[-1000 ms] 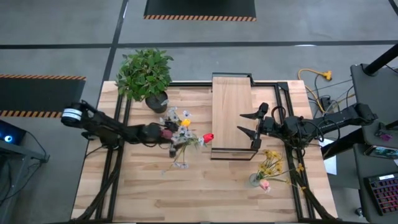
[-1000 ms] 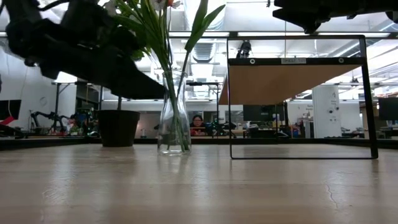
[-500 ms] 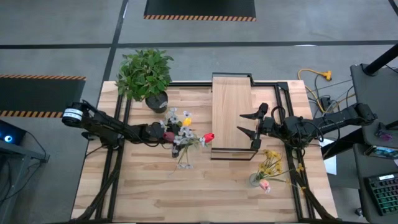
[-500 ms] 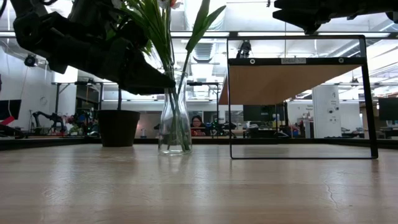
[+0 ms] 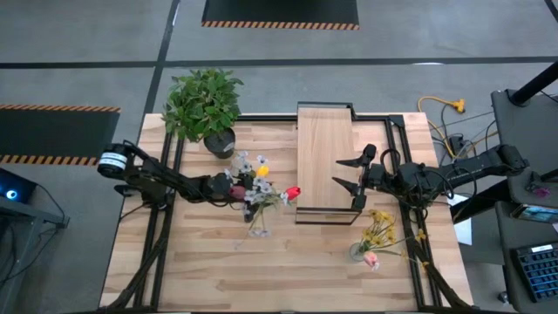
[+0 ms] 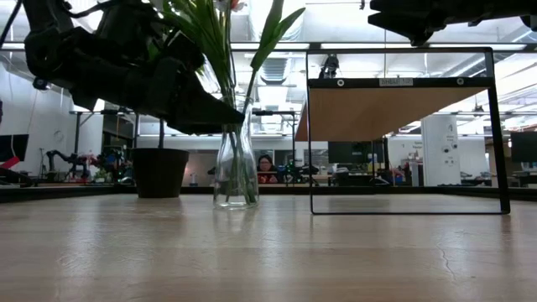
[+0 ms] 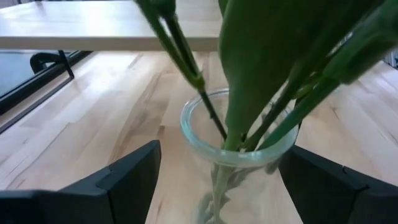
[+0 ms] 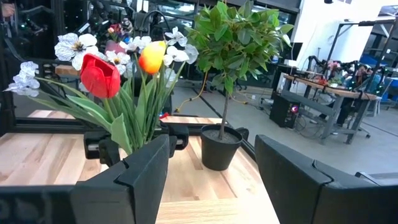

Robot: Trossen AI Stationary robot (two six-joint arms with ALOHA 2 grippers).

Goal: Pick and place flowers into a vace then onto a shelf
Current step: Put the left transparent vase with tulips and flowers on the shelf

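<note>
A clear glass vase (image 6: 235, 172) stands by its base on the table and holds the flowers (image 5: 261, 185): a red tulip (image 8: 101, 76), a yellow tulip (image 8: 152, 57) and white sprigs. My left gripper (image 5: 243, 193) is open at the vase's neck (image 7: 239, 134), with one finger (image 7: 130, 180) on each side and no contact showing. In the low view it hangs over the vase's left shoulder (image 6: 220, 117). My right gripper (image 5: 347, 173) is open and waits above the right edge of the pale-wood shelf (image 5: 324, 148).
A bushy potted plant (image 5: 202, 103) stands at the far left corner. A second small vase with yellow and pink blooms (image 5: 371, 242) sits near the table's right near side. The shelf's black frame (image 6: 495, 126) stands right of the vase. Bare wood lies along the near edge.
My left gripper has moved toward the table's right and closed in on the vase's neck, its fingers now on either side of it. The vase and flowers have stayed in place. My right arm has kept still.
</note>
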